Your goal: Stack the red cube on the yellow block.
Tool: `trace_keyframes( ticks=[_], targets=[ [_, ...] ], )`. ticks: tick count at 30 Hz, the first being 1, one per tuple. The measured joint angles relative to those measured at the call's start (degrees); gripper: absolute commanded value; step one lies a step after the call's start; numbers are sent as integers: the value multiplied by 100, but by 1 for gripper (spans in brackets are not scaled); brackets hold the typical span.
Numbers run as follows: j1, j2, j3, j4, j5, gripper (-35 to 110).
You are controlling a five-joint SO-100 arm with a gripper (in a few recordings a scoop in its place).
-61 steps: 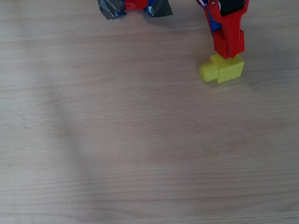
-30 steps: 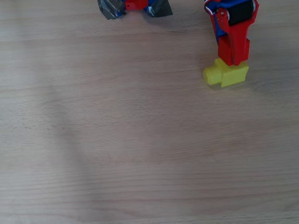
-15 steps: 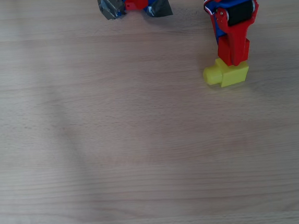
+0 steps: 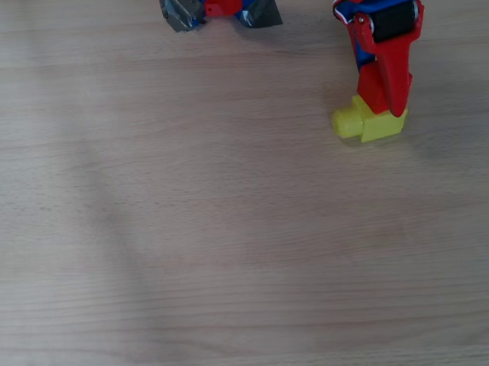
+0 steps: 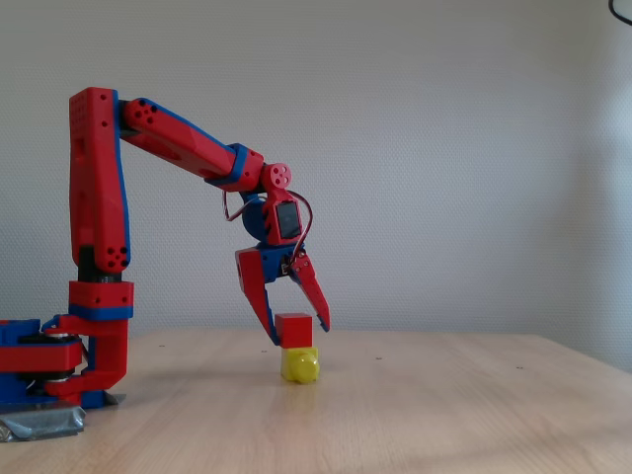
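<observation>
gripper (image 5: 298, 336) fingers spread apart since 0.5 s ago, red cube (image 5: 293, 329) released atop yellow block (image 5: 299, 364)

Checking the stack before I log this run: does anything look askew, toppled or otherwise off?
Nothing stands out. In the fixed view the red cube sits level on the yellow block, which rests on the table. The gripper is open, its fingers straddling the cube.

bench (image 4: 234, 261): pale wood grain, matt, smooth | red cube (image 5: 293, 329): matt, smooth plastic look | yellow block (image 4: 380, 126): smooth plastic, slight sheen | pincer (image 5: 296, 334): red-and-blue hard plastic, smooth
</observation>
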Motion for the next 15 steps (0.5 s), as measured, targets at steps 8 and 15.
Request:
trace_keyframes(
  ticks=[8, 15],
  targets=[
    [0, 18, -18, 185, 0, 31],
    [0, 123, -185, 369, 123, 32]
  ],
)
